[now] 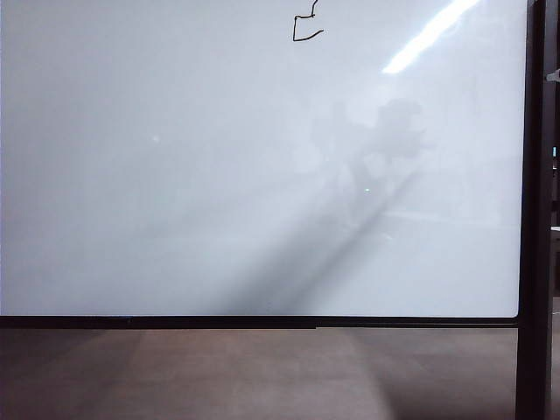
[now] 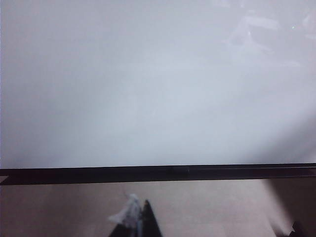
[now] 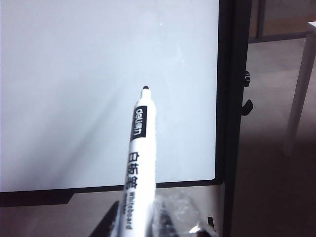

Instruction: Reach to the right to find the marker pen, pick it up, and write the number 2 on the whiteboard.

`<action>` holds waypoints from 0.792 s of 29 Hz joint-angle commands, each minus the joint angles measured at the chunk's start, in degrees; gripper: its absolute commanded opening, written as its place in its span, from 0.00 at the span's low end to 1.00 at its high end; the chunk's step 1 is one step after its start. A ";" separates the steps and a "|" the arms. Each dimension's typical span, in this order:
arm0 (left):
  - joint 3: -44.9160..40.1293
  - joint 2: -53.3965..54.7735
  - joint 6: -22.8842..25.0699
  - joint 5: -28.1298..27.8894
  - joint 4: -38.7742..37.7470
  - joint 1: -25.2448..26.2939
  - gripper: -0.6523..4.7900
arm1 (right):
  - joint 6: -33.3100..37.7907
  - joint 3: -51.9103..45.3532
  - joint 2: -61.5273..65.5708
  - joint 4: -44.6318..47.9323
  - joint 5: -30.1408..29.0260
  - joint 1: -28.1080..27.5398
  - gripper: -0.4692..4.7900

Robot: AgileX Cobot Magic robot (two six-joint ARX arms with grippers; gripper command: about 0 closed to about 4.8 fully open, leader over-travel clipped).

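Observation:
The whiteboard fills the exterior view, glossy white in a thin black frame. A thin black angular mark, the number 2, sits at that view's top edge and is partly cut off. Neither gripper shows in the exterior view, only a faint dark reflection on the board. In the right wrist view my right gripper is shut on the marker pen, whose white barrel carries black print. Its dark tip points at the whiteboard; whether it touches I cannot tell. My left gripper is shut on nothing, below the whiteboard.
A dark upright post carries the board's right side, with a knob and lever on the post. A white table leg stands further right. Brown floor lies below the frame's lower bar.

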 commanded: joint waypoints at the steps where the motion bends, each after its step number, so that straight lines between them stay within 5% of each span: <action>1: 0.07 -0.02 0.07 0.24 1.01 0.02 0.13 | 0.20 0.17 -0.15 0.96 -0.02 0.04 0.17; 23: 0.07 -0.02 0.07 0.24 1.03 0.02 0.13 | 0.17 -12.37 -19.76 3.04 0.17 0.13 0.17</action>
